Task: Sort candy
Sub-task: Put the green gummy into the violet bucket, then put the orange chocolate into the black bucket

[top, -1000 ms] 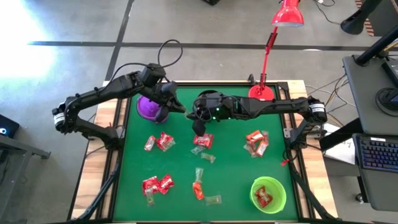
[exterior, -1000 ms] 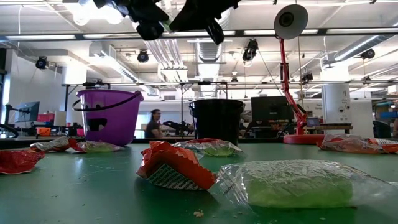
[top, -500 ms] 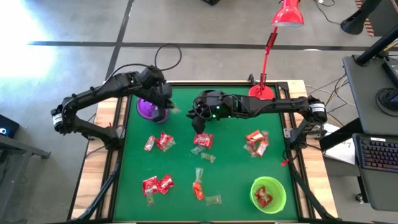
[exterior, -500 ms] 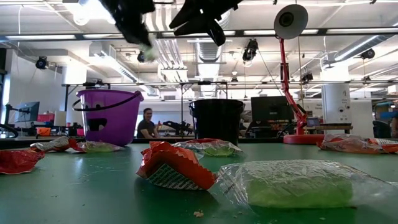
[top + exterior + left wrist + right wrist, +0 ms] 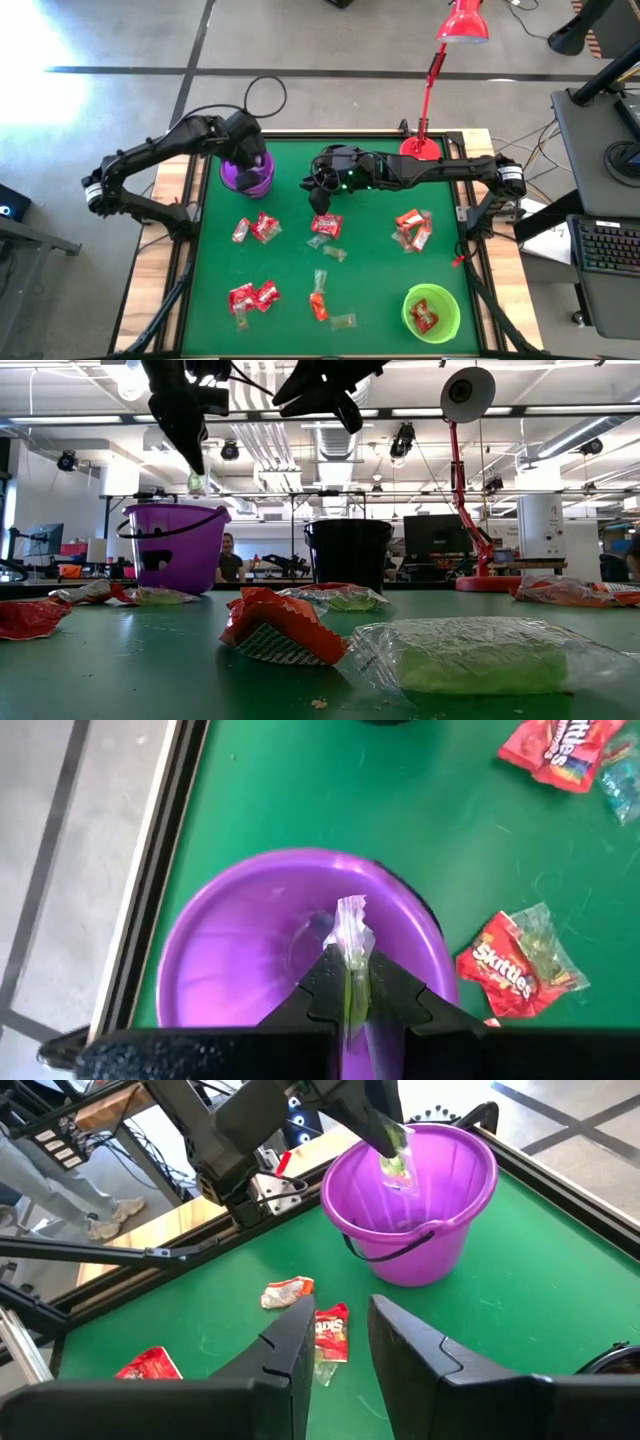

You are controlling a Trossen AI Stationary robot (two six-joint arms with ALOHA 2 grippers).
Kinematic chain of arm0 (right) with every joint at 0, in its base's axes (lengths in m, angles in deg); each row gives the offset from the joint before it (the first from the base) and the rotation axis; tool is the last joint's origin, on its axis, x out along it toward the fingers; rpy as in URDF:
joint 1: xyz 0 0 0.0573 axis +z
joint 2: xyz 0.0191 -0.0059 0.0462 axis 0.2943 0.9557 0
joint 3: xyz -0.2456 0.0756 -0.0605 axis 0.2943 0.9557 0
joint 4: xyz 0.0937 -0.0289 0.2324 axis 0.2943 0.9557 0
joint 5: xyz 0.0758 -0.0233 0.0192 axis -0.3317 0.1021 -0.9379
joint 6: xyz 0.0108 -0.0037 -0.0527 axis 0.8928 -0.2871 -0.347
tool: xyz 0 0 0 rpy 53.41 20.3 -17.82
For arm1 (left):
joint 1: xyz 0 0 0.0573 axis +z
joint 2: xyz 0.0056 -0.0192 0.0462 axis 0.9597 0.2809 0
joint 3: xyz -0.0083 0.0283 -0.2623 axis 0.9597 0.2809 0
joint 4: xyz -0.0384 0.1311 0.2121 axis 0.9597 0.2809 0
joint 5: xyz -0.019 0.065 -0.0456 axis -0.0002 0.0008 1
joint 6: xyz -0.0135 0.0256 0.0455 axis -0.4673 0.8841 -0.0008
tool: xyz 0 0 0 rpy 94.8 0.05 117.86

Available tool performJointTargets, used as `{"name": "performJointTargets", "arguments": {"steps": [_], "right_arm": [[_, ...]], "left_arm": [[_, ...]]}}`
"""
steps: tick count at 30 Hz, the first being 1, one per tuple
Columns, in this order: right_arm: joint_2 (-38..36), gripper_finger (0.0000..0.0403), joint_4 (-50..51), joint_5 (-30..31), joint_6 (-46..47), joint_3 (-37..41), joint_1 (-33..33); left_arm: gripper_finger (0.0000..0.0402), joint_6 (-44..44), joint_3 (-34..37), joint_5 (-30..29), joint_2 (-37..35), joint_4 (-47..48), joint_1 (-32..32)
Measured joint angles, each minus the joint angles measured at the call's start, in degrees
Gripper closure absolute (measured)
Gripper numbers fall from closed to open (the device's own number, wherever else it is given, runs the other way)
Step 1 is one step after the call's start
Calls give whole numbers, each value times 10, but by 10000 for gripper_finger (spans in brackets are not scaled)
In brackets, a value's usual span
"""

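- Right tool (image 5: 340, 1342) waits empty, fingers parted, over the table's middle; loose candy (image 5: 325, 225) lies below.
- Left tool (image 5: 352, 1005) pinches a pale candy (image 5: 351, 935) above the purple bucket (image 5: 250, 945) near the far left corner; its crinkly wrapper may cling on release, or drift past the rim.

A green desk (image 5: 370, 290) is showing under red wrappers with white lettering (image 5: 513, 968), a purple bucket (image 5: 246, 172), a black bucket (image 5: 348, 553), a lime green cup (image 5: 432, 311) and a red lamp (image 5: 463, 22).
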Motion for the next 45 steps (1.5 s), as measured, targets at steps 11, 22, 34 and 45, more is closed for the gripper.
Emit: {"name": "performJointTargets", "arguments": {"steps": [11,22,34,45], "right_arm": [[0,321,7,0,0,0,0],[0,321,10,0,2,0,0],[-4,321,56,-83,-27,0,-5],[5,321,279,-47,27,1,24]], "left_arm": [[387,-1,3,0,21,14,5],[317,-1,3,-2,25,12,5],[303,-2,-2,76,-3,-10,3],[303,1,-2,76,-34,-10,3]]}}
